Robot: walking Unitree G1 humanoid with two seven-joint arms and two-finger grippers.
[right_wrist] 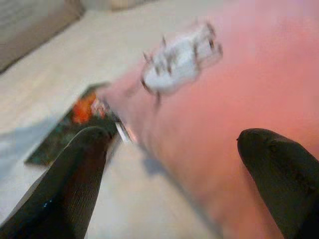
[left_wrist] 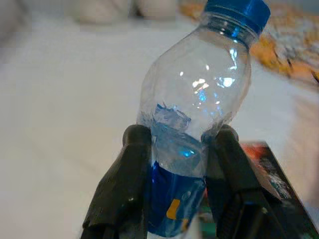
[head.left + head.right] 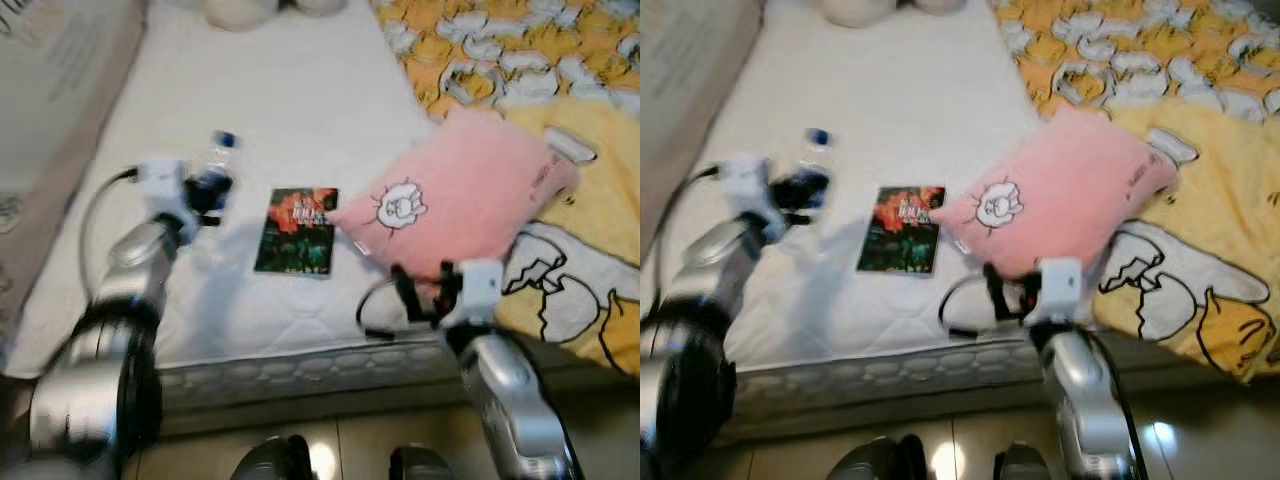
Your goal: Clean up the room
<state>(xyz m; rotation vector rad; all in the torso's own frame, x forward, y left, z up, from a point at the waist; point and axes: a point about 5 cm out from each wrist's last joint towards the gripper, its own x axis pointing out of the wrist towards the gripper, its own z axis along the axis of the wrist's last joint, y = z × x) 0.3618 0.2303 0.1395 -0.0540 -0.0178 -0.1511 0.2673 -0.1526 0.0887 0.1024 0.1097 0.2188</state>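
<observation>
Left gripper (image 2: 177, 149) clamped on a clear plastic bottle (image 2: 197, 104) — pads pinching the crumpled waist just above the blue label, blue cap pointing up and away from the wrist, long axis roughly in line with the fingers. Held over the white mattress (image 3: 300, 90) toward its left edge, just left of the dark book (image 3: 297, 231); lifted well clear of the sheet.

Right gripper (image 3: 425, 290) spread wide, gripping nothing, poised at the near edge of the mattress with the pink pillow (image 3: 460, 190) directly ahead — near corner of the pillow just beyond the fingertips (image 1: 75, 169), between them in the wrist view. Pillow lying on a diagonal, long axis running from the mattress's near edge up toward the right, white cartoon patch (image 3: 401, 205) facing up, its left corner touching or just overlapping the book's right edge. Clearly the right arm's piece; the book sits between both arms.

Soft quilted surface, likely to give under a push. Yellow patterned blanket (image 3: 600, 150) covering the right side of the bed, under the pillow's far end. Pale plush shapes (image 3: 240, 10) at the far edge. Tiled floor (image 3: 340, 440) below the near edge.
</observation>
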